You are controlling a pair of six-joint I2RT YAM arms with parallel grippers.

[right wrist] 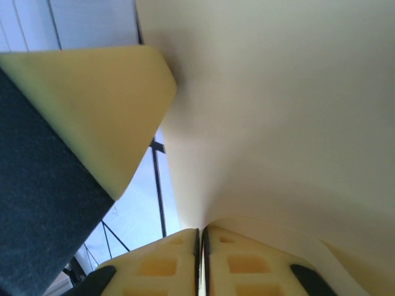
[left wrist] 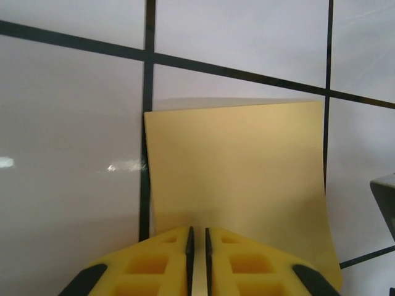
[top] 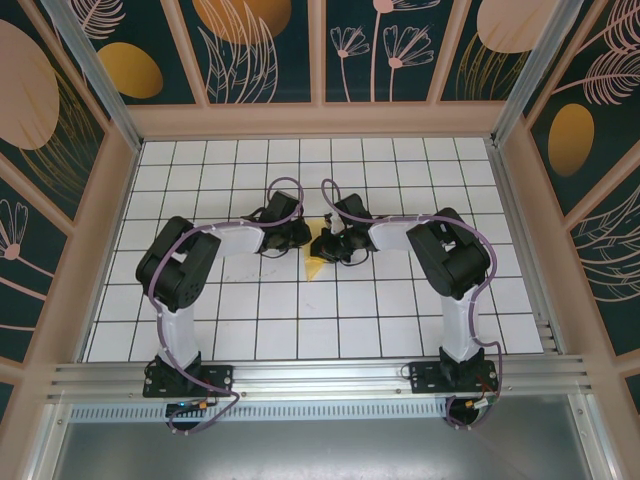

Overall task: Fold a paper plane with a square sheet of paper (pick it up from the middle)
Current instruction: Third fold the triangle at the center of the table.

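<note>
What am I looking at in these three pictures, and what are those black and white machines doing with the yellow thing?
These are two robot arms bolted at the near edge of a white gridded table. The overhead view looks down from above and behind them. The other two views come from cameras on each wrist, with the yellow fingers at the bottom. Both arms meet over the thin pale-yellow sheet of paper. The left gripper is over the paper with fingers almost together. The right gripper pinches it, and the paper curves up above it.
</note>
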